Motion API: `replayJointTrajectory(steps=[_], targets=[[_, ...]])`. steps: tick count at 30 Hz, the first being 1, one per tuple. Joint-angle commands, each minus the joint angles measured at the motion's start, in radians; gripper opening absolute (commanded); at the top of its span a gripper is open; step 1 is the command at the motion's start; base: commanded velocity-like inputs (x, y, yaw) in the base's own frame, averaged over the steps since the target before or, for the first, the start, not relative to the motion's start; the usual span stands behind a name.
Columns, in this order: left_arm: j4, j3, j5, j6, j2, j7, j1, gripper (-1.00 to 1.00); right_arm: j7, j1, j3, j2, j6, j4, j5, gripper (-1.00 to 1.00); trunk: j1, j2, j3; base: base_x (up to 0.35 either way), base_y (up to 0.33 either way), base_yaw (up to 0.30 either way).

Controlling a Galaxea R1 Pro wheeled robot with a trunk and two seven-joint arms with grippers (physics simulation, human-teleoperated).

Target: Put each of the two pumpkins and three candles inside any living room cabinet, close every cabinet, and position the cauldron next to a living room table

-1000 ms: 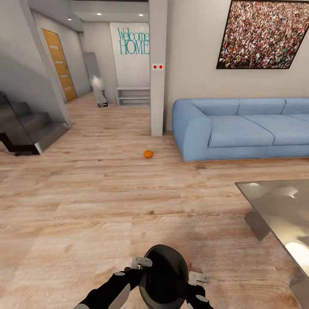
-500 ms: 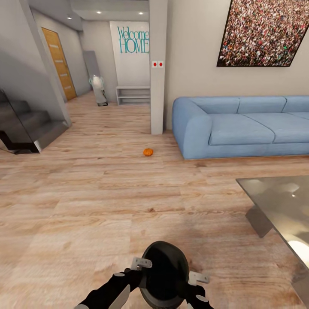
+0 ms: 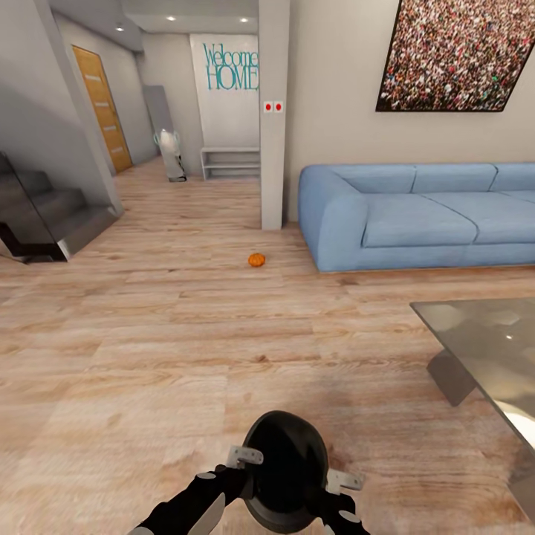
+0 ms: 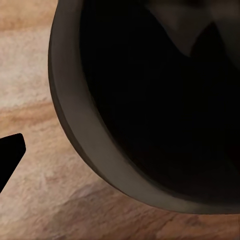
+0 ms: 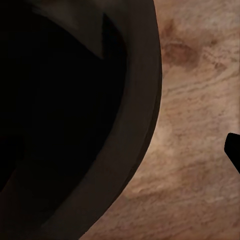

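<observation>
Cauldron [image 3: 286, 468] flanked at opposite rims by open left pincer [image 3: 241, 475] and open right pincer [image 3: 334, 498]; inside dark.

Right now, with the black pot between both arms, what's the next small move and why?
Probably lower the open grippers a little further to the cauldron's rim to grasp it. The left gripper and right gripper are open on either side of it, not yet holding it, and the glossy grey table sits just ahead to the right with bare wooden floor next to it.
</observation>
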Motion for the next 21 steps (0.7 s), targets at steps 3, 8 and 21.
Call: replayJointTrajectory(steps=[3,8,21], targets=[[-0.001,-0.006,0.008,0.003,0.001,0.005,-0.001,1.00,-0.006,0.000,0.008,-0.001,-0.005,0.001,-0.011,1.00,0.011,-0.022,-0.010,0.000,0.000,0.000],[-0.001,-0.006,0.008,0.003,0.001,0.006,-0.001,1.00,-0.006,-0.001,0.008,-0.001,-0.005,0.001,-0.011,1.00,0.031,-0.057,-0.026,0.000,0.000,0.000],[-0.001,-0.006,0.008,0.003,0.002,0.005,-0.001,1.00,-0.006,0.000,0.008,-0.001,-0.005,0.001,-0.011,1.00,0.054,-0.099,-0.045,0.000,0.000,0.000]])
